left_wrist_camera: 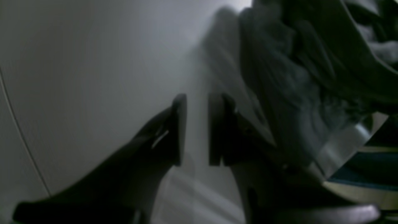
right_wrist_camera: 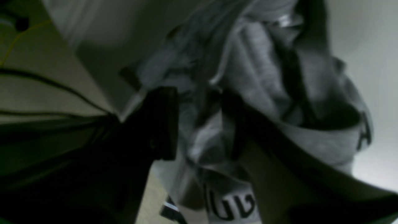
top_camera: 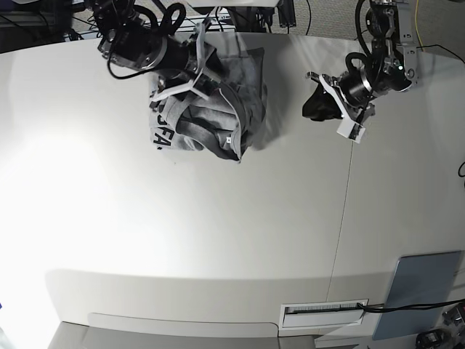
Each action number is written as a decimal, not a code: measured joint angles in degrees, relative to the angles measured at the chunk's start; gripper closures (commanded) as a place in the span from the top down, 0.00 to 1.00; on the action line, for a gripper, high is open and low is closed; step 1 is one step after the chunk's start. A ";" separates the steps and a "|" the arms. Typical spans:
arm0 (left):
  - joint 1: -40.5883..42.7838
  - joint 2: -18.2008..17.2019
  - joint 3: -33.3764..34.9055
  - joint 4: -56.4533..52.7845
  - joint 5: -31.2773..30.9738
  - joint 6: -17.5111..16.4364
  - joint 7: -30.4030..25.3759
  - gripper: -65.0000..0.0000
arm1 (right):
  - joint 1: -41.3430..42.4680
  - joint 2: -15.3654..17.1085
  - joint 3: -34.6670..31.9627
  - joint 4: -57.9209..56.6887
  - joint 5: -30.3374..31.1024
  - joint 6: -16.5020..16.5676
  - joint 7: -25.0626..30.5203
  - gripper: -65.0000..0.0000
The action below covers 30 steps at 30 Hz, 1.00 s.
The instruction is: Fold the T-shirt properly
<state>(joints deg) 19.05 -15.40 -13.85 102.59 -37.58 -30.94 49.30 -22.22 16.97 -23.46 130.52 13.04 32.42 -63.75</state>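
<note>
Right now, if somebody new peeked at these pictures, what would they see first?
Probably the crumpled grey T-shirt, bunched in a heap at the far edge of the white table, with black letters showing on one side. The right gripper hovers above the heap with nothing between its parted fingers, while the left gripper is off to the side over bare table, holding nothing.

Left fingers (left_wrist_camera: 179,129) parted, right fingers (right_wrist_camera: 164,123) apart.

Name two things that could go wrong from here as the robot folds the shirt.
1. The heather-grey cotton T-shirt lies bunched near the white table's far edge; pulling could slide it off.
2. Cloth lies below the right end effector's open jaws; closing on it might pinch several layers.
</note>
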 measured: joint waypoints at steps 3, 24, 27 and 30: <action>0.28 0.00 0.00 0.00 0.00 0.00 0.00 0.21 | -0.17 0.42 -1.60 0.00 -3.08 -1.53 -0.04 0.36; 0.31 -0.02 0.00 0.00 0.00 0.00 -0.02 0.21 | 0.46 -0.17 -6.47 0.00 -8.50 -5.38 2.54 0.00; 0.31 -0.02 0.00 0.00 0.00 0.00 0.00 0.21 | 1.49 -2.01 -9.14 0.00 -8.50 -5.42 3.17 0.00; 0.31 -0.02 0.00 0.00 0.72 0.00 0.00 0.21 | 2.80 -4.00 -11.21 0.00 -8.52 -5.38 3.39 0.00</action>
<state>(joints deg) 19.35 -15.42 -13.85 102.59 -36.86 -30.94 49.30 -19.42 12.97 -34.68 130.52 4.51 27.05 -60.36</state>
